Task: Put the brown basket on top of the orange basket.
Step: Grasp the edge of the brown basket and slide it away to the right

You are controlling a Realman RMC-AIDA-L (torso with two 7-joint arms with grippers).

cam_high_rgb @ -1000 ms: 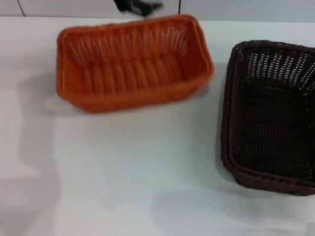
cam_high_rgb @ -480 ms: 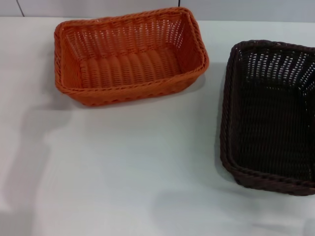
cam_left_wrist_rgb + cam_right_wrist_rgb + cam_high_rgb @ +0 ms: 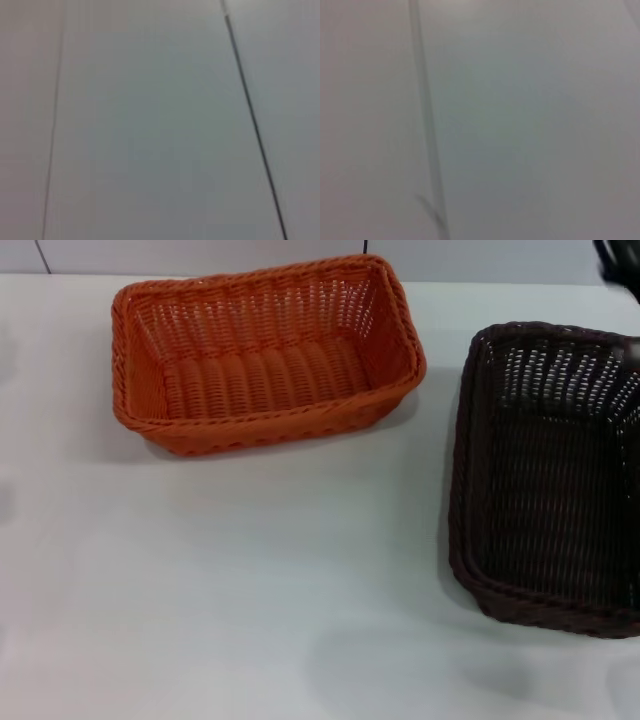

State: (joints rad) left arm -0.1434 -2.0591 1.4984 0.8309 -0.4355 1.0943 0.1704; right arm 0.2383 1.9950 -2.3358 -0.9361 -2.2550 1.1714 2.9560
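Note:
The orange basket (image 3: 262, 358) stands upright on the white table (image 3: 250, 580) at the back left in the head view. The brown basket (image 3: 550, 480) stands upright at the right, partly cut off by the picture's right edge. A strip of bare table separates the two baskets. A dark shape shows partly in the head view, at the far right corner; whether it is a gripper I cannot tell. Both wrist views show only a plain pale surface with thin dark lines, with no basket and no fingers.
A dark blurred shape (image 3: 620, 258) shows at the far right corner beyond the brown basket; I cannot tell what it is. The table's back edge meets a pale wall (image 3: 200, 255) just behind the orange basket.
A second ago the orange basket was tilted and blurred with a dark shape behind it; it has since settled flat. That shape is gone, and a dark shape now shows at the far right.

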